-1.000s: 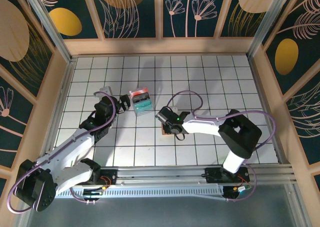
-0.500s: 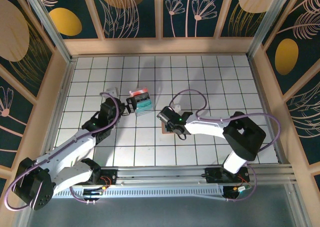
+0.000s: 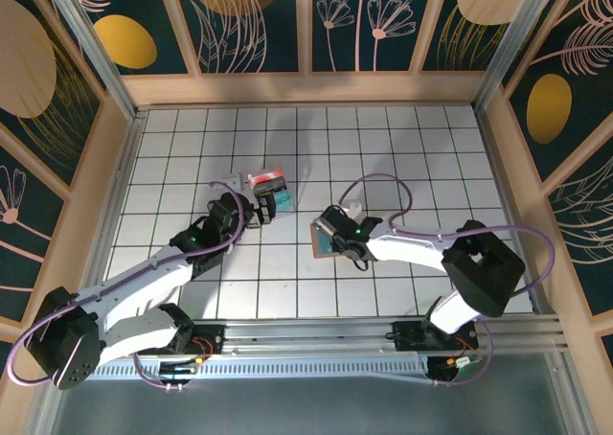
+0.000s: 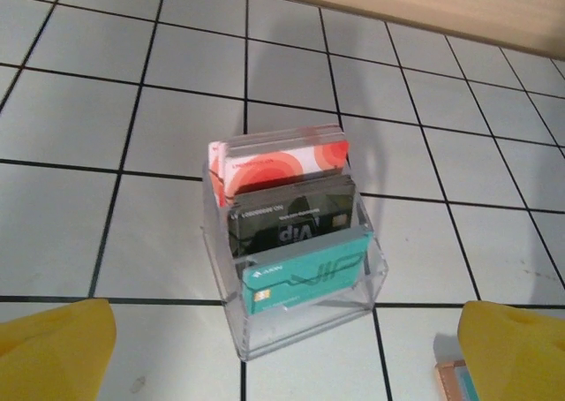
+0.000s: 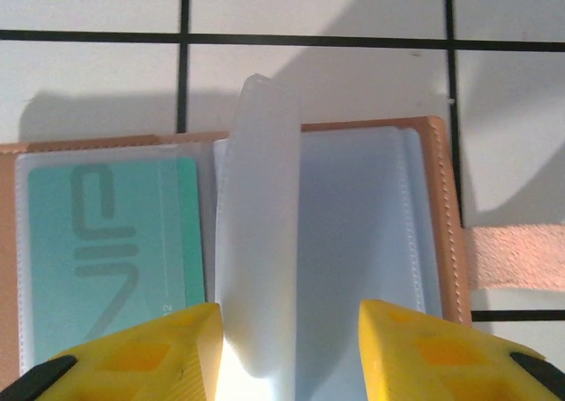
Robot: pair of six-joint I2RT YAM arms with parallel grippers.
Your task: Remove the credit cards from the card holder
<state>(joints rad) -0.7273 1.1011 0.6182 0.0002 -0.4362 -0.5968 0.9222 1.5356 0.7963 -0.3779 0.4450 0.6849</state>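
At the middle of the tiled table [image 3: 383, 148], the right gripper [image 5: 287, 348] is hovering, jaws partly apart, around a clear sleeve [image 5: 260, 242] rising from the open card holder [image 5: 366, 215]. A teal credit card [image 5: 110, 242] is lying in the holder's left pocket. The left gripper [image 4: 282, 357], spread wide, is facing a clear box [image 4: 291, 242] of cards.

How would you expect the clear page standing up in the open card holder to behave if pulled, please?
Probably floppy: the clear page bends as it stands. It seems bound into the card holder, so pulling may drag that along. Its smooth film could slip from the right end effector.
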